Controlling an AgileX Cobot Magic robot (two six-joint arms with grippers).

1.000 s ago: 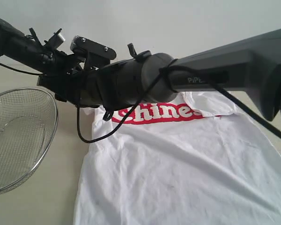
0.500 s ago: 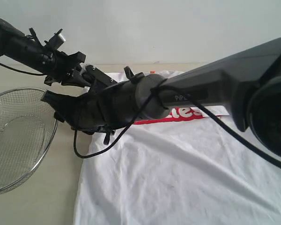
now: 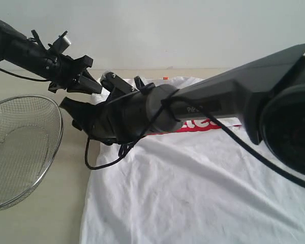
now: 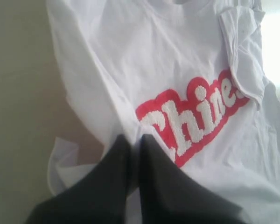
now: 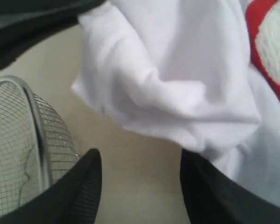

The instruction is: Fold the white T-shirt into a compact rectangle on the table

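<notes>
Left gripper (image 4: 132,145): fingers pressed together, no gap showing. Tips sit against the shirt (image 4: 130,60) just beside the red band (image 4: 191,116). I cannot tell whether any cloth is caught between them.

Right gripper (image 5: 139,184): fingers wide apart with only bare table (image 5: 130,158) between them, nothing held. A bunched fold of the shirt lies just beyond the fingertips, not touching them as far as I can see. The basket (image 5: 18,140) rim sits close on the other side.

In the exterior view, the right arm reaches across the middle to the shirt's upper left corner. The left gripper hangs just above it.

The shirt lies spread front-up on the table, lightly wrinkled, lettering partly hidden by the right arm. The basket stands on the table left of the shirt, apart from it.
</notes>
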